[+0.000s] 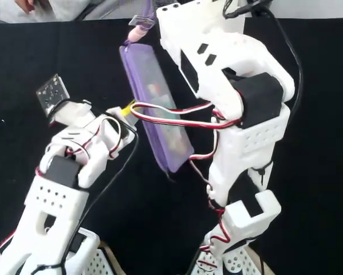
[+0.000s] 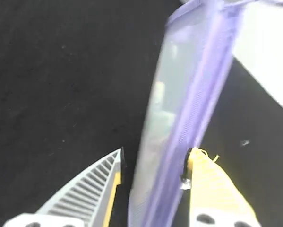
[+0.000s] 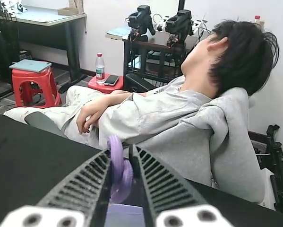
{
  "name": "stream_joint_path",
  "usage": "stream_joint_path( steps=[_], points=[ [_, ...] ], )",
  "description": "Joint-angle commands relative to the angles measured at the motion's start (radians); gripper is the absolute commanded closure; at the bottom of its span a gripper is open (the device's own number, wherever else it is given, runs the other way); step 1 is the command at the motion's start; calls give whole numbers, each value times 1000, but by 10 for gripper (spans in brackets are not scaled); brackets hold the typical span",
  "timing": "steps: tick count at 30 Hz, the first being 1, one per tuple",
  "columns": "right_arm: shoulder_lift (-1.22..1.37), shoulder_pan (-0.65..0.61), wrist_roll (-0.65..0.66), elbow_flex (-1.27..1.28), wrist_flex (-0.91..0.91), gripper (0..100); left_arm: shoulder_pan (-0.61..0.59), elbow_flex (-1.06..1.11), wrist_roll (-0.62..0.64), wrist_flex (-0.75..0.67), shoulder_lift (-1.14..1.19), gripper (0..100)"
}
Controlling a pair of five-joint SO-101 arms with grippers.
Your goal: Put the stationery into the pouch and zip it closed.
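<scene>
A: High view: pouch [image 1: 154,109] hangs in the air between the arms, held up by its pull in the right pincer. Stationery [image 1: 158,90] shows inside.
B: Left wrist view?
A: Left pincer [image 2: 153,161] is part open and straddles the pouch. The yellow jaw touches it, the grey one sits just apart. Not clamped.
B: Right wrist view?
A: Right pincer [image 3: 121,151] is closed tight on the purple zip pull [image 3: 116,172].
B: Loading looks done. I'd call this the zipping step.
A: Agreed. Next, left needs to clamp the body while right draws the pull along. Can't tell how far it's zipped.
</scene>
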Motion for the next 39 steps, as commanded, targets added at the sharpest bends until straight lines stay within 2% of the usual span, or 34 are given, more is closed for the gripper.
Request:
stream_joint_path(
  steps=[1, 4, 8, 12, 27, 39],
  points=[
    [-12, 12, -8, -50, 17, 988, 5, -87, 6, -9, -101, 768],
    [-12, 9, -8, -48, 28, 988, 5, -51, 5, -109, -144, 768],
    [-13, 9, -8, -54, 48, 988, 1, 74, 2, -319, -124, 768],
    [-12, 9, -8, -50, 69, 988, -42, 157, -55, -468, -72, 770],
    [-12, 9, -8, -53, 86, 988, -62, 173, -68, -479, -37, 768],
    [-12, 9, -8, -53, 95, 988, -59, 93, -68, -525, 153, 777]
  ],
)
